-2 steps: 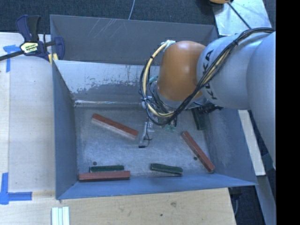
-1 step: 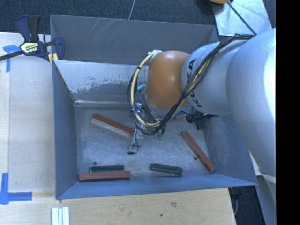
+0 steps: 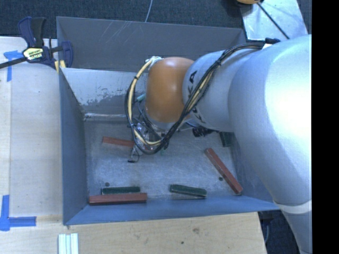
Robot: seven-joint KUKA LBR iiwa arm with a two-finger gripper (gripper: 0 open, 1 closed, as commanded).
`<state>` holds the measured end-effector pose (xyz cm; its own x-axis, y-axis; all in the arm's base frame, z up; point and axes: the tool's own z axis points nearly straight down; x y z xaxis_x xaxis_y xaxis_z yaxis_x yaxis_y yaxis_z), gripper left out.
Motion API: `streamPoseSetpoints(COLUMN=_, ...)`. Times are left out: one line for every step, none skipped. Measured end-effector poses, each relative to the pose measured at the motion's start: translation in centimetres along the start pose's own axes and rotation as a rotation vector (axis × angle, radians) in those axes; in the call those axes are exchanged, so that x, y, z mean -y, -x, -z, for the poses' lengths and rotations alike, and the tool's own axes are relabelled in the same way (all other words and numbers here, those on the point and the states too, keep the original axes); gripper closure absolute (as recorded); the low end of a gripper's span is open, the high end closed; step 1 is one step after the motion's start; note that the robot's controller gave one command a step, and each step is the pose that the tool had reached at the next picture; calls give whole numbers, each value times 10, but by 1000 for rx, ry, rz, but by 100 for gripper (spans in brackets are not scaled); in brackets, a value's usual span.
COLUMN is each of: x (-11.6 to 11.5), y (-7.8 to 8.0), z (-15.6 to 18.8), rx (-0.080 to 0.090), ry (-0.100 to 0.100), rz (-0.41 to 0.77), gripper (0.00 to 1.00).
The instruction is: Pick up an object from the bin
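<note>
Ideally the end effector (image 3: 135,153) (wide or narrow, I cannot tell) should straddle the reddish-brown stick (image 3: 117,141) just beside it.

Claw (image 3: 133,155) mostly behind orange cover (image 3: 167,89)

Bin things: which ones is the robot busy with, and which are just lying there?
Busy with: gripper; nearest brown stick, probably, right beside it.
Just lying: front brown stick; left green stick behind it; middle green stick; slanted brown stick at right.
</note>
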<state>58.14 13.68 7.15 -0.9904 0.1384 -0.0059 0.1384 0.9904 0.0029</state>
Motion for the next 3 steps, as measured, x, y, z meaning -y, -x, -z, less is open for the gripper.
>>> streamPoseSetpoints(x=0, y=0, z=0, rx=0, ry=0, rz=0, gripper=100)
streamPoseSetpoints(x=-3, y=16, z=-1, rx=-5, ry=-2, rz=49, gripper=100)
streamPoseSetpoints(x=1, y=10, z=147, rx=-2, ry=-1, rz=57, gripper=100)
